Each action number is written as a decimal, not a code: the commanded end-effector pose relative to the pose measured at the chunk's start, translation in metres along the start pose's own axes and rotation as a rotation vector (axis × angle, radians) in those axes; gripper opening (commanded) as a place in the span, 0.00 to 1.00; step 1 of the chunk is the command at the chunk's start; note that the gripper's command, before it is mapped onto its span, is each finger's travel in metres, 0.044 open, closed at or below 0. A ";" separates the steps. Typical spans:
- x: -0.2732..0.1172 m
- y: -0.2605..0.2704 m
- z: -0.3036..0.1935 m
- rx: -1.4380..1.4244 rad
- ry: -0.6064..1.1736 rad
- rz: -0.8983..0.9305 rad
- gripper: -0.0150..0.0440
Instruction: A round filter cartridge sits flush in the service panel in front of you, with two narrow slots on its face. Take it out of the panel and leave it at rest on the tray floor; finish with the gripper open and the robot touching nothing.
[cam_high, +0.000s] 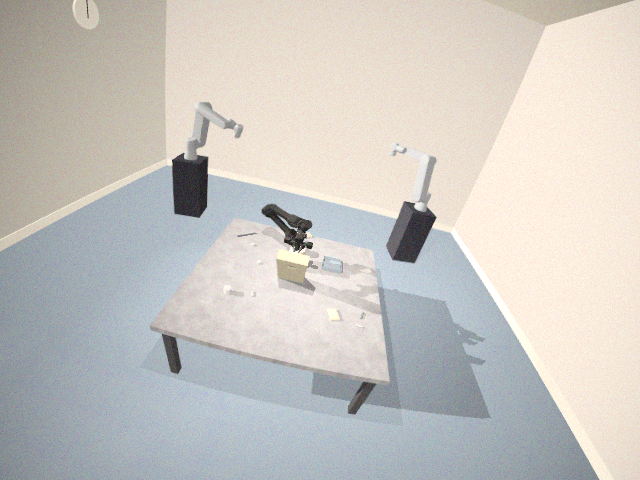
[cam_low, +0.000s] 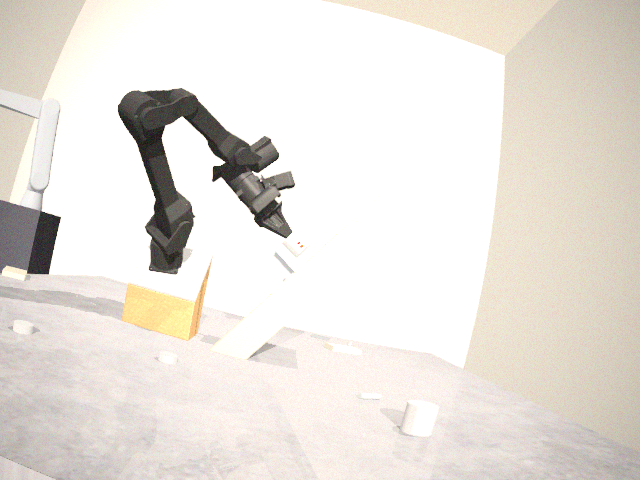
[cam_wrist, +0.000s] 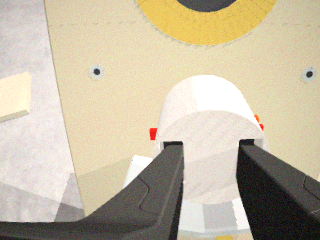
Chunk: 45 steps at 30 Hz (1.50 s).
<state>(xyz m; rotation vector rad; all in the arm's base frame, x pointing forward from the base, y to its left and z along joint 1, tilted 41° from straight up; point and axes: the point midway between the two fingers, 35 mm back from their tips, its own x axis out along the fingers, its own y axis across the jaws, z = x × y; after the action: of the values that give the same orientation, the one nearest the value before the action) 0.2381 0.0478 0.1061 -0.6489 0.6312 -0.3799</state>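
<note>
The white round cartridge (cam_low: 294, 246) (cam_wrist: 207, 155) is out of the panel (cam_high: 292, 271) (cam_low: 253, 333) (cam_wrist: 125, 100). Red tabs show on its sides. My gripper (cam_low: 288, 236) (cam_wrist: 208, 150) is shut on it, with the fingertips in the two slots of its face. The yellow ring (cam_wrist: 205, 32) around the dark, empty socket shows above the cartridge in the wrist view. The pale tray (cam_low: 283, 261) (cam_wrist: 142, 164) sticks out from the panel, beneath the cartridge; its floor is mostly hidden. Whether the cartridge touches it, I cannot tell.
A blue-grey open container (cam_high: 332, 264) stands beside the panel. An orange-sided wedge block (cam_low: 157, 311) is near the arm's base. A white cylinder (cam_low: 419, 417) and a cream block (cam_high: 333, 314) (cam_wrist: 14, 96) lie on the table. Screws (cam_wrist: 97, 71) dot the panel face.
</note>
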 end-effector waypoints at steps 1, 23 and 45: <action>0.000 0.000 0.002 0.002 -0.001 0.000 0.44; -0.013 -0.003 0.079 0.017 -0.009 -0.001 0.53; -0.014 0.000 0.009 0.027 0.426 0.004 0.77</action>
<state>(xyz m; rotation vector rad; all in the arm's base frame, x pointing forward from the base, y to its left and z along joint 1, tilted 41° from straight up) 0.2464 0.0718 0.1345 -0.5623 0.9461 -0.4874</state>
